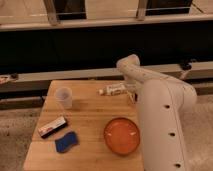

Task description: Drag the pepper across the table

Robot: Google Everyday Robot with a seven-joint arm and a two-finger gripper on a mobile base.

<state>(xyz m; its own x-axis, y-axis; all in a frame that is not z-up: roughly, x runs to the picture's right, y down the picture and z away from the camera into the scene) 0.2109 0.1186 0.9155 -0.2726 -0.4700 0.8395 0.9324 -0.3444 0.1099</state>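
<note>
The pepper (113, 90) is a small whitish shaker bottle lying on its side at the far right of the light-brown wooden table (90, 120). Its narrower cap end points left. My gripper (131, 93) is at the bottle's right end, by the table's right edge, and is mostly hidden behind my white arm (160, 115). The contact between gripper and bottle does not show.
A translucent plastic cup (64, 97) stands at the far left. A flat red-white-black box (52, 126) and a blue sponge (66, 142) lie front left. An orange plate (122, 136) sits front right, next to my arm. A dark ledge runs behind the table.
</note>
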